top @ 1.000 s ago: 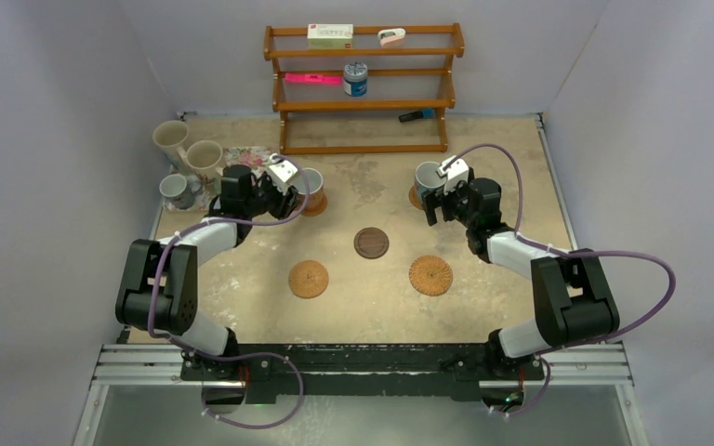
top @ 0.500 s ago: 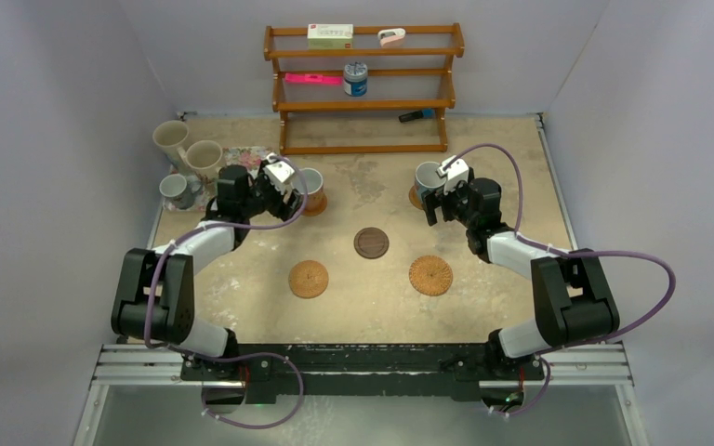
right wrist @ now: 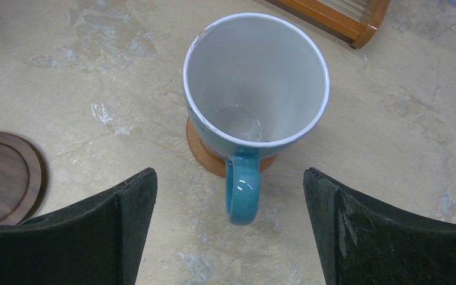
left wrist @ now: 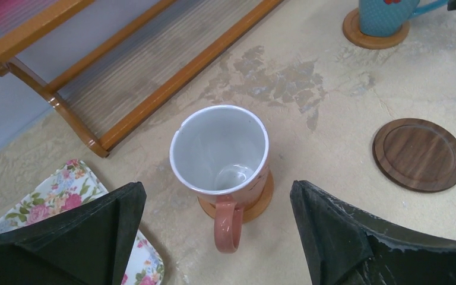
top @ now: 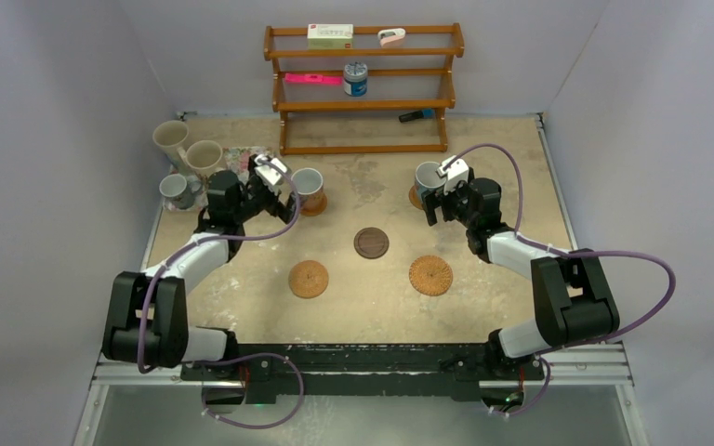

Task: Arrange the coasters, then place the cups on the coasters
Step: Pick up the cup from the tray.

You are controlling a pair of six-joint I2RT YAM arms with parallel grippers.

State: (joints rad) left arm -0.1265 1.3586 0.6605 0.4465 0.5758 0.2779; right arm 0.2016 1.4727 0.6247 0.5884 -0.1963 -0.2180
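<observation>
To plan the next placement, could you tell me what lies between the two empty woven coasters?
Bare tabletop only, in the top view, between the left woven coaster and the right woven coaster; the dark wood coaster sits farther back.

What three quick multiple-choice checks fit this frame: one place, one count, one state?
1. Where does the orange-brown mug stand?
A. on a tan coaster near the floral tray
B. on the dark wood coaster
C. in the floral tray

2. How many coasters lie bare?
A. one
B. three
C. five

3. How is the left gripper?
A. shut on the mug's handle
B. open, clear of the mug
C. shut on nothing

Answers:
1 A: the tan rim shows under its base.
2 B: two woven coasters and the dark wood coaster carry nothing.
3 B: both fingers stand wide of the mug.
</observation>
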